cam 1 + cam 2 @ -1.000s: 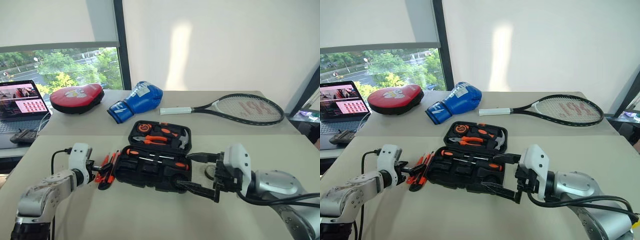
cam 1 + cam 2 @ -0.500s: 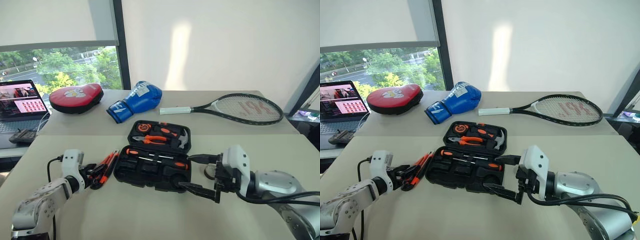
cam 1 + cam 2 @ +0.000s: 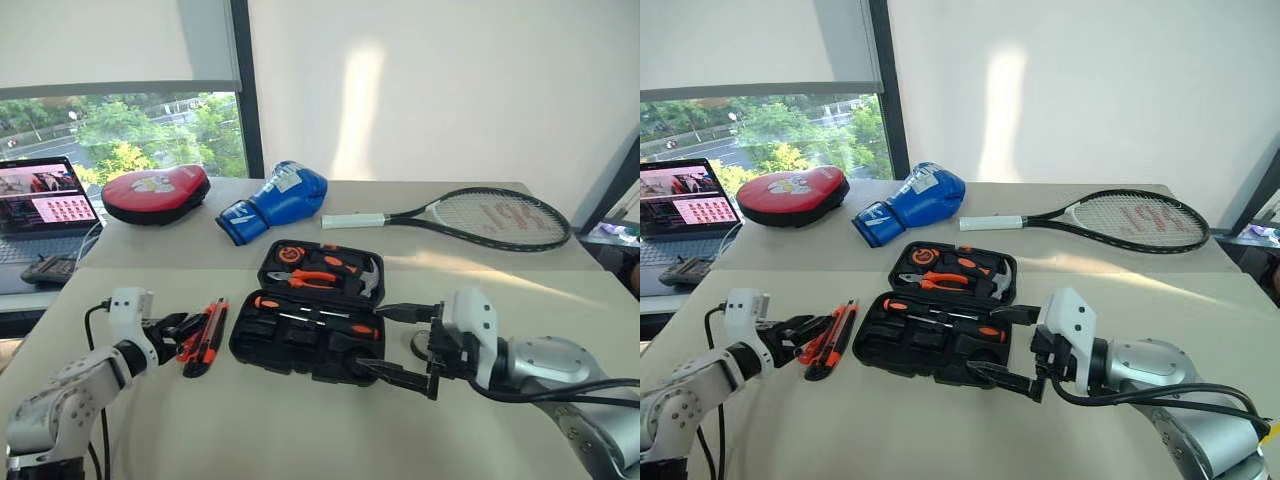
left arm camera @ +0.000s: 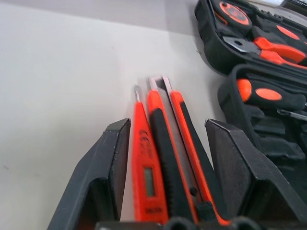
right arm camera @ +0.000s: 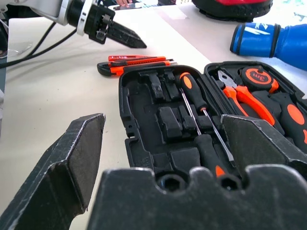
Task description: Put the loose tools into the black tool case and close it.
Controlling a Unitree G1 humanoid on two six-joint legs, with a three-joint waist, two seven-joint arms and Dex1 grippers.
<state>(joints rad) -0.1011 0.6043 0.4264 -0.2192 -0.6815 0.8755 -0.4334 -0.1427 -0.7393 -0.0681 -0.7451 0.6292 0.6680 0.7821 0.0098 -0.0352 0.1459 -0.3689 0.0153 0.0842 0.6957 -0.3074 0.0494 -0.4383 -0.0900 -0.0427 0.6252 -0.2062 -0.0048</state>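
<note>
The black tool case [image 3: 310, 325] lies open on the table [image 3: 300, 430], lid back, with two black-and-orange screwdrivers [image 5: 192, 103] already seated in its near tray and pliers [image 3: 305, 278], a tape measure [image 3: 289, 256] and a small hammer [image 3: 366, 277] in the lid half. Just beside the case, on its window side, lie two loose tools side by side: one slim orange tester screwdriver [image 4: 146, 172] and one orange-black utility knife [image 4: 175, 143]. One small round roll [image 3: 420, 344] sits on the table at the case's opposite end, partly hidden behind the right gripper [image 3: 400, 345].

The left gripper [image 4: 168, 167] has its two black fingers set apart above the tester and knife, not yet around them. The right gripper stands wide open and empty at the case's near corner.

Both loose tools look light, stiff and smooth-sided plastic, so likely to slip or roll. The tester is thin and lies flat, best pinched across its body mid-length; the knife offers a broader, flatter handle. The case is rigid; its lid should fold by a push at the far edge.
</note>
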